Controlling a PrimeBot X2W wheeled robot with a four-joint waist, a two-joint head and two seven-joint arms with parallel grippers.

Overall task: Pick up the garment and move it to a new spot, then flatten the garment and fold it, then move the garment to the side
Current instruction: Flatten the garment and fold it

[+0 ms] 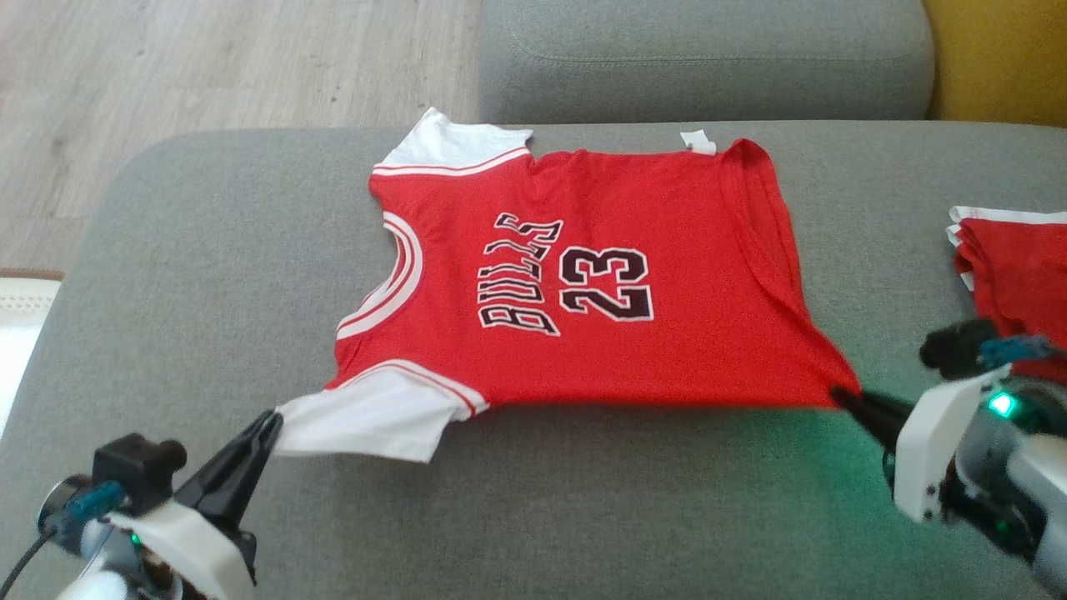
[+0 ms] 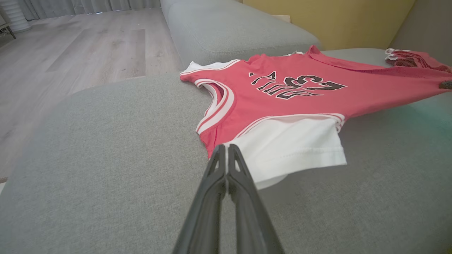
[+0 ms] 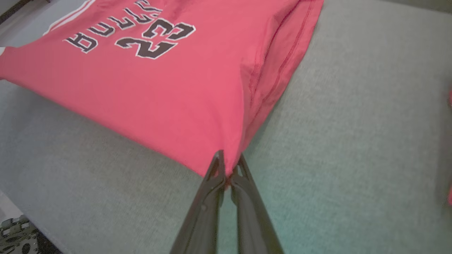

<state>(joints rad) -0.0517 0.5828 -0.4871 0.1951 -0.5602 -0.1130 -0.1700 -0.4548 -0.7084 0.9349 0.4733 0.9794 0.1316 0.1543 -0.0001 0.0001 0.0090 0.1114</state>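
Two grippers hold the near edge of a red jersey [image 1: 683, 333] that lies spread on a wide grey sofa seat [image 1: 208, 292].

At the far left of the head view, a pale wood floor [image 1: 208, 67] runs behind the seat. At the lower left, the left gripper [image 1: 273, 419] reaches up and to the right. Its two dark fingers are pressed together on the outer edge of the jersey's near white sleeve [image 1: 367, 421]. In the left wrist view the same gripper [image 2: 226, 148] pinches the cloth at the outer end of that sleeve [image 2: 293, 151].

The jersey lies sideways in the middle of the seat, its neck opening towards the left and its hem towards the right. Black lettering reads "BULLS" above the number 23. The far white sleeve [image 1: 442, 142] lies flat near the seat's back edge, and a small white tag [image 1: 698, 142] shows at the far hem. Behind the seat is a second grey cushion [image 1: 708, 58].

At the lower right, the right gripper [image 1: 838, 396] points up and to the left, its fingers closed on the near hem corner, which is pulled out to a point. The right wrist view shows that gripper [image 3: 229, 160] nipping the red corner [image 3: 159, 88], lifted slightly off the seat.

At the far right edge, well apart from the jersey, lies a folded red garment [image 1: 1017, 267] with white trim.
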